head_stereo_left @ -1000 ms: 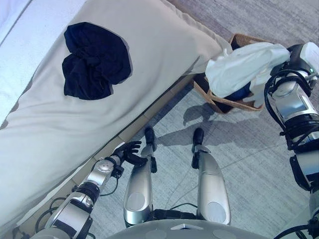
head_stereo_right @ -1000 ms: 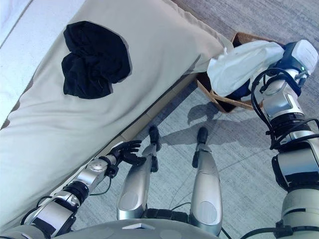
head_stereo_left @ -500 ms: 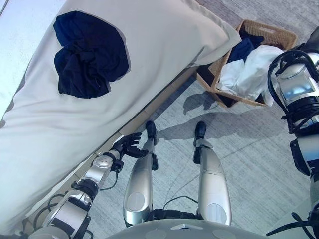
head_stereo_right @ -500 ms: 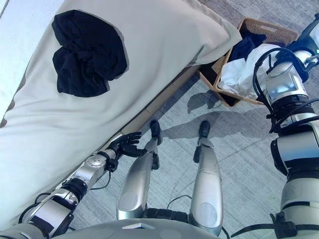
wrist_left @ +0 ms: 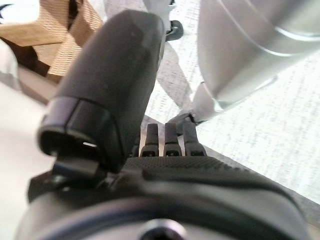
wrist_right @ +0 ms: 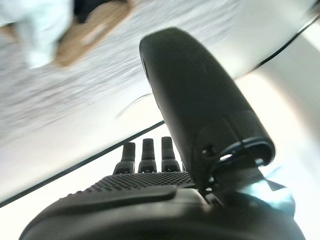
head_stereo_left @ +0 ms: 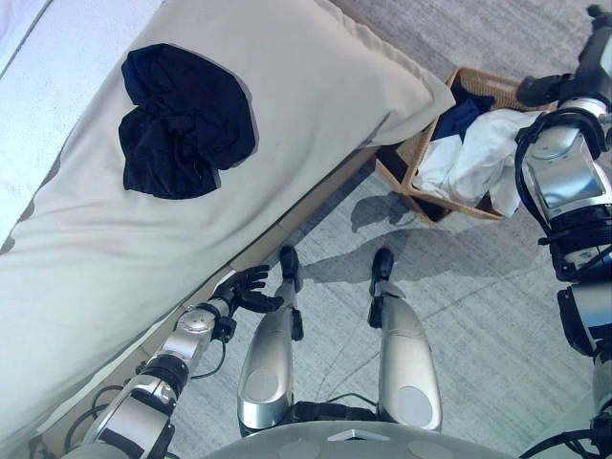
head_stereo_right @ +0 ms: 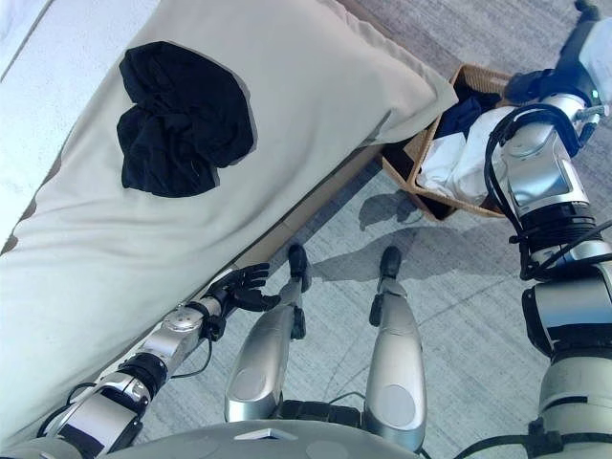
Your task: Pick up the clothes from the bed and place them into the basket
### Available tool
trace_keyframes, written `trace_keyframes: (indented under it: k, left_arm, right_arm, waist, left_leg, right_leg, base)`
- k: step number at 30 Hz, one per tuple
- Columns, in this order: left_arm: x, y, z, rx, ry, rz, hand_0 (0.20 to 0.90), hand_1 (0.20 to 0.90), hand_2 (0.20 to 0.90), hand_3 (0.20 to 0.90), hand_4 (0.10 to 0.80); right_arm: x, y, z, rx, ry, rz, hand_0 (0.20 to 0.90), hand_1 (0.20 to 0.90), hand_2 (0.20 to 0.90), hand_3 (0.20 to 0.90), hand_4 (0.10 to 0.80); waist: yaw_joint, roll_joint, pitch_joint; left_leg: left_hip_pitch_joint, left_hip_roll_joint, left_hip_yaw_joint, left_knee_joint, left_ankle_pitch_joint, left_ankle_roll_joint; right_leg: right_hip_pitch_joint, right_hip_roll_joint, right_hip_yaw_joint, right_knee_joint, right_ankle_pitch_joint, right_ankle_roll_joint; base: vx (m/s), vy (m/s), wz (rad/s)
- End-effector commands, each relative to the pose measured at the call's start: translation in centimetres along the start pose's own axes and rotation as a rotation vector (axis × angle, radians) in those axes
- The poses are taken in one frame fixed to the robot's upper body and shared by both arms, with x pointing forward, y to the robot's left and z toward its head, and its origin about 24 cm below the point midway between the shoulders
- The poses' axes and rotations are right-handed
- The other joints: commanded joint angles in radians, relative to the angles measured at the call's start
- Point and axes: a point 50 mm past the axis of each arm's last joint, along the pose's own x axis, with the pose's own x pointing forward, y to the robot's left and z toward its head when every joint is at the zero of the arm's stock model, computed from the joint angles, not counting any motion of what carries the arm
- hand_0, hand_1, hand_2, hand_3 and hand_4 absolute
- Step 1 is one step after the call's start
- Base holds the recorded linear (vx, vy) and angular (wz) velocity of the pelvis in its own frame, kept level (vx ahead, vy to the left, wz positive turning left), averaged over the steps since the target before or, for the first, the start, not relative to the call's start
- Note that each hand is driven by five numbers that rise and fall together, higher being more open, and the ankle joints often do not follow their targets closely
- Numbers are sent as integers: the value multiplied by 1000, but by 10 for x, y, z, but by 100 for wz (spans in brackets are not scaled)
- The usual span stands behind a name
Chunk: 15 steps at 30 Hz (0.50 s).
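- The left hand (head_stereo_left: 247,290) hangs low beside the bed's edge, fingers loosely relaxed, holding nothing.
- A crumpled dark navy garment (head_stereo_left: 184,120) lies on the cream-covered bed (head_stereo_left: 316,96), well apart from both hands; it is the piece left to collect.
- The woven wicker basket (head_stereo_left: 402,172) on the grey floor just past the bed's corner already holds a white cloth (head_stereo_left: 473,158) and something dark blue.
- The right hand (wrist_right: 165,155) is up beyond the basket, fingers straight, empty.
- No open floor lies between bed and basket.
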Motion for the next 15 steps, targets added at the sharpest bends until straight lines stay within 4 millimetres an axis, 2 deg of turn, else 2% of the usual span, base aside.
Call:
trace_keyframes:
  k: [1,6,9,11,15]
  left_arm:
    - [-16,11,-36,3,111,19,900,900,900,900,800]
    - [-20,12,-46,9,144,28,900,900,900,900,800]
    - [-24,15,-55,-10,174,54,900,900,900,900,800]
    - [-29,21,-60,-23,199,83,900,900,900,900,800]
    - [-31,38,-55,-48,188,131,900,900,900,900,800]
  right_arm:
    - [-8,-3,29,-82,-260,117,900,900,900,900,800]
    - [-31,51,21,-190,-291,401,900,900,900,900,800]
    - [-45,80,26,-258,-333,498,900,900,900,900,800]
    - [-49,92,35,-280,-350,511,900,900,900,900,800]
    - [-41,94,63,-321,-414,427,900,900,900,900,800]
  waist:
    - [23,-78,-101]
    - [86,-107,-130]
    - [136,-118,-136]
    - [173,-130,-135]
    - [233,-143,-109]
  left_leg:
    - [-33,-50,31,118,-145,27]
    - [20,-87,-2,157,-185,56]
    - [35,-107,-22,176,-205,80]
    - [31,-121,-45,194,-217,93]
    - [-8,-140,-79,228,-249,103]
  right_leg:
    - [101,-8,-95,-4,-113,1]
    - [214,-47,-130,-32,-101,20]
    - [265,-73,-153,-41,-88,39]
    - [293,-86,-166,-43,-80,46]
    - [301,-101,-175,-20,-96,54]
  base:
    - [136,129,23]
    - [193,215,32]
    - [198,212,43]
    - [200,196,44]
    - [108,143,39]
